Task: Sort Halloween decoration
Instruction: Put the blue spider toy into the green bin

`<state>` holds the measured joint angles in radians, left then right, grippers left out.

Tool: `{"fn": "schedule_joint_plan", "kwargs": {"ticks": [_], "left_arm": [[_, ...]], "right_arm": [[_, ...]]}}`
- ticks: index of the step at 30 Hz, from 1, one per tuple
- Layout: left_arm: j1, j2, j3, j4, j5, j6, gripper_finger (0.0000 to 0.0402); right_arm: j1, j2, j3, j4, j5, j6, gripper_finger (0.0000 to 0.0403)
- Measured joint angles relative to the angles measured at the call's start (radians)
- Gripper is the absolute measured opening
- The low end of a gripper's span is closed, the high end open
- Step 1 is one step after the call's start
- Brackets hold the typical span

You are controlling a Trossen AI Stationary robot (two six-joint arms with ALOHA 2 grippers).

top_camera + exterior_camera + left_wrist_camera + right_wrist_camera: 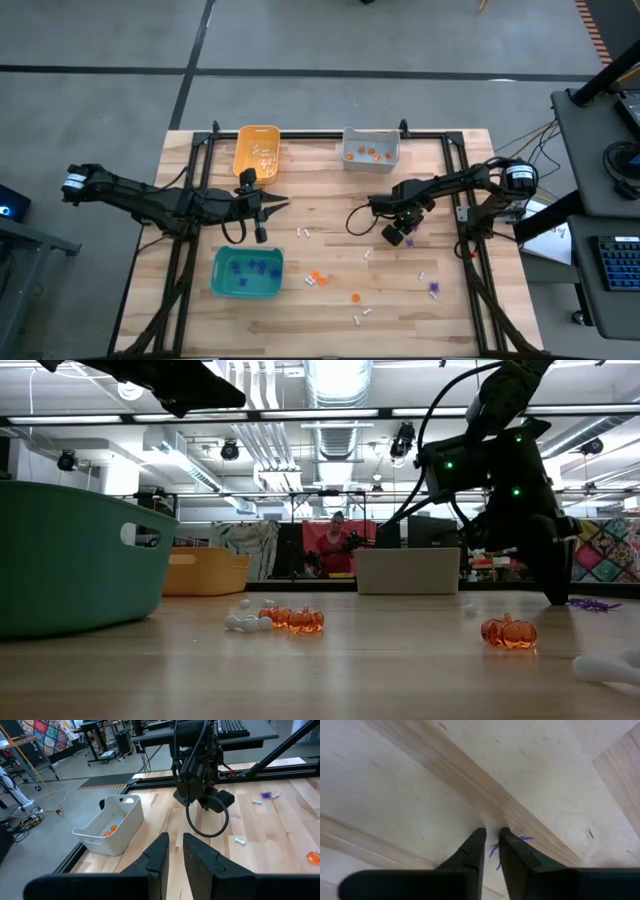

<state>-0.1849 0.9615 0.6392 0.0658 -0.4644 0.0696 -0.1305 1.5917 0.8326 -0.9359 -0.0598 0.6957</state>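
Pressing down at the bench (330, 310), the right pincer (490, 839) is closing its two dark fingers to a narrow gap around a purple spiky trinket (496, 851), whose thin violet legs are poking out on either side of the fingertips; whether the piece is truly gripped cannot be told.

Going left to right in the overhead view, the left pincer (262, 218) is hovering between the orange-yellow bin (257, 150) beyond it and the teal bin (247, 272) on its near side, with its fingers drawn close together and nothing between them. Purple spiky pieces are lying inside the teal bin, and small white ones are showing in the orange-yellow bin.

Between the two pincers, white trinkets (303, 232) are lying loose on the wood. Nearer the front edge, glossy orange pumpkin-shaped trinkets (317, 279) are sitting in a small cluster, translucent and ribbed, with one more (355, 297) a little to the right.

Beyond the right pincer, the grey bin (371, 149) is holding several orange pieces. Further right and toward the front, another purple spiky trinket (433, 288) is resting on the bench near a white piece (422, 273).
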Motion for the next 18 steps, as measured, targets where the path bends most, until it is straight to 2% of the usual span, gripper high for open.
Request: {"fn": "schedule_joint_plan", "kwargs": {"ticks": [5,10,18], "left_arm": [[0.000,0.000,0.000,0.000,0.000,0.000,0.0039],[0.000,0.000,0.000,0.000,0.000,0.000,0.0039],[0.000,0.000,0.000,0.001,0.000,0.000,0.0039]], "right_arm": [[0.001,-0.006,0.017,-0.005,0.000,-0.013,0.0012],[-0.001,-0.032,0.057,-0.006,0.028,-0.032,0.0009],[0.002,-0.052,0.071,-0.153,0.004,-0.051,0.0015]]}}
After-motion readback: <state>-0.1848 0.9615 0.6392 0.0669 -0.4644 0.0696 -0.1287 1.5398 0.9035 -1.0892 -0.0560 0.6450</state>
